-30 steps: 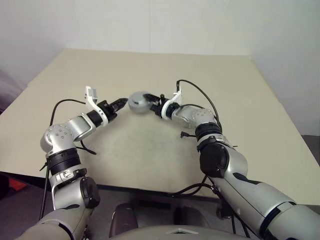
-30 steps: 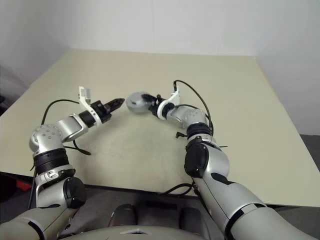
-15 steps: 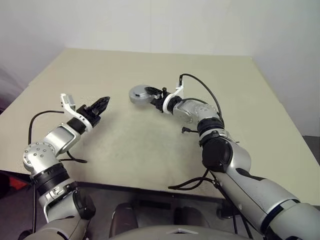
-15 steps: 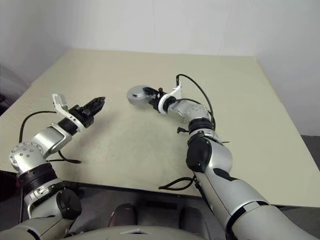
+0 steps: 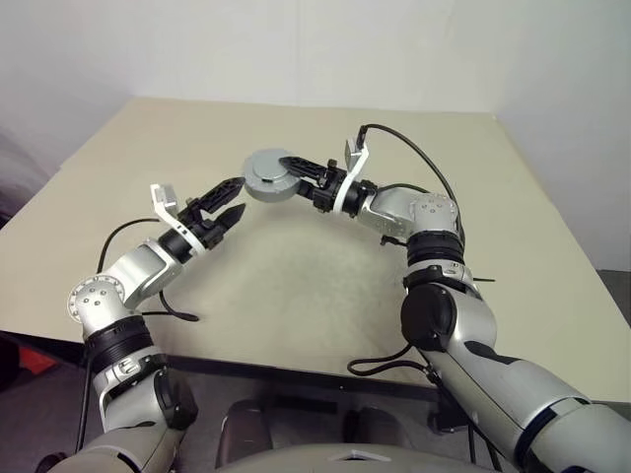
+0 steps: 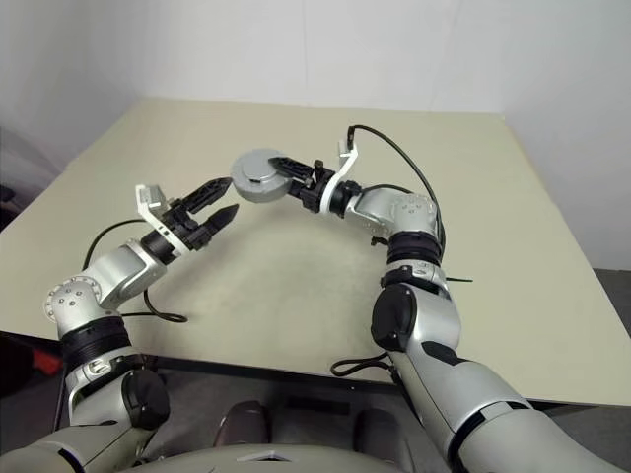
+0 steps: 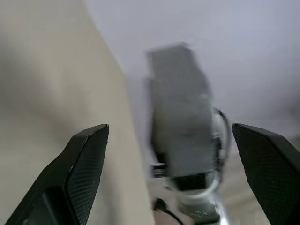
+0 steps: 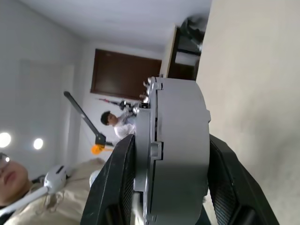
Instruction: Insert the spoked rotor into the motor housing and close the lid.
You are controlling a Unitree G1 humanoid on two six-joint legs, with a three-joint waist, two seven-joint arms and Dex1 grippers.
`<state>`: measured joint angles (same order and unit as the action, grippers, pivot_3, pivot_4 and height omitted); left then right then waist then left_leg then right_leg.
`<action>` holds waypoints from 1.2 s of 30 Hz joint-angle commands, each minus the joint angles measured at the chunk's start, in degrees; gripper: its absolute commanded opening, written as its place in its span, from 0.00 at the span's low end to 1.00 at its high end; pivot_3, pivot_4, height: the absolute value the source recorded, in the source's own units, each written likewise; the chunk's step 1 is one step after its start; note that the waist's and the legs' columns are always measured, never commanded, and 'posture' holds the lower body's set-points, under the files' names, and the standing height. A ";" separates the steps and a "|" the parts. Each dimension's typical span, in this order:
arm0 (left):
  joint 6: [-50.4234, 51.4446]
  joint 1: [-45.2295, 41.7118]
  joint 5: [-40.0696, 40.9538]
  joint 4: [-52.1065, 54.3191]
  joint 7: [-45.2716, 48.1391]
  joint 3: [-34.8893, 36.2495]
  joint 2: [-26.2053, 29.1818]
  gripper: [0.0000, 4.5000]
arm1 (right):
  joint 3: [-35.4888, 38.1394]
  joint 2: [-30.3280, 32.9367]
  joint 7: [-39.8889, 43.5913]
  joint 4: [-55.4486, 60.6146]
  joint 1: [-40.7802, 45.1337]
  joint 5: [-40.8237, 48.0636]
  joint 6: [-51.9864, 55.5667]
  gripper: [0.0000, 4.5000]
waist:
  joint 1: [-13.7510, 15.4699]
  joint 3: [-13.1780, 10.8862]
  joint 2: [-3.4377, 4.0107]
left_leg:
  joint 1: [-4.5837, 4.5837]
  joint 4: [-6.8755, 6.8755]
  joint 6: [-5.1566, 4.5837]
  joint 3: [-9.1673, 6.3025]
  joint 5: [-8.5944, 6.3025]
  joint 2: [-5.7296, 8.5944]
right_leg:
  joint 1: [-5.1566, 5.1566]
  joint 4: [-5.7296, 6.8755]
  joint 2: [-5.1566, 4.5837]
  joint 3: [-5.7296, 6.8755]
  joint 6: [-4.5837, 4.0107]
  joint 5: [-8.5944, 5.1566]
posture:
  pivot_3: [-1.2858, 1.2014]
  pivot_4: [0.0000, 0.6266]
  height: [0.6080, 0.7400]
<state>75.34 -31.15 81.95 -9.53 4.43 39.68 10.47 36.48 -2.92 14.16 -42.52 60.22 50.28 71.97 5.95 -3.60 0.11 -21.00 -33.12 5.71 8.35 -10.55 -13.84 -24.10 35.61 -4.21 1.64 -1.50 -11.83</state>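
My right gripper [image 5: 288, 177] is shut on the motor housing [image 5: 268, 179], a round grey metal puck held in the air above the beige table [image 5: 296, 296]. In the right wrist view the housing [image 8: 180, 145] sits edge-on between the two black fingers [image 8: 117, 187], with a seam where the lid [image 8: 146, 140] lies flat against it. My left gripper [image 5: 228, 200] hangs just left of the housing and a little lower, open and holding nothing. The left wrist view shows the blurred housing [image 7: 180, 117] ahead of its spread fingers [image 7: 84, 164]. The spoked rotor is hidden.
Black cables [image 5: 414, 163] loop off both wrists. The table's far edge meets a white wall [image 5: 315, 49]. The right wrist view also shows a person [image 8: 117, 122] standing in the room behind, and another person [image 8: 14, 173] close by.
The left gripper went from shut to open; it swung away to the left, then came back beside the housing. The right gripper lifted the housing higher and turned it.
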 commanded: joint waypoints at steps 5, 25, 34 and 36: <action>-1.49 0.82 9.84 0.06 -3.24 -3.88 2.27 0.99 | -1.06 -0.42 1.05 3.00 0.78 2.74 0.53 0.46 | 0.13 0.01 -0.01 | -0.02 -0.02 0.03 0.00 0.02 0.01 | -0.02 0.03 -0.01 0.00 0.01 0.00 | 0.52 0.00 1.00; -12.62 0.24 5.94 -1.62 -2.57 -10.98 3.72 0.90 | -3.56 0.75 3.19 1.25 0.60 1.44 -2.53 0.46 | 0.23 0.01 -0.02 | -0.02 -0.07 0.05 0.00 0.03 0.01 | -0.01 0.08 -0.02 0.00 0.04 0.02 | 0.52 0.00 1.00; -13.71 0.10 5.89 -2.67 -2.04 -11.63 3.96 0.50 | -3.35 0.80 2.31 1.75 0.89 1.59 -2.43 0.46 | 0.25 0.02 -0.03 | -0.02 -0.09 0.05 0.00 0.03 0.01 | -0.01 0.08 -0.02 0.00 0.04 0.02 | 0.52 0.00 1.00; -13.60 0.03 5.97 -2.66 -1.92 -11.82 3.95 0.50 | -3.31 0.59 2.03 2.07 1.01 1.65 -2.44 0.46 | 0.26 0.02 -0.03 | -0.02 -0.09 0.05 0.00 0.03 0.01 | -0.02 0.09 -0.02 0.00 0.04 0.02 | 0.52 0.00 1.00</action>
<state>61.98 -29.53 87.87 -13.43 2.29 28.41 13.55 32.94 -2.20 15.92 -42.69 59.50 49.68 69.80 6.21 -3.58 0.08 -21.02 -33.21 5.76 8.35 -10.51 -13.83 -24.11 35.70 -4.23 1.64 -1.46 -11.80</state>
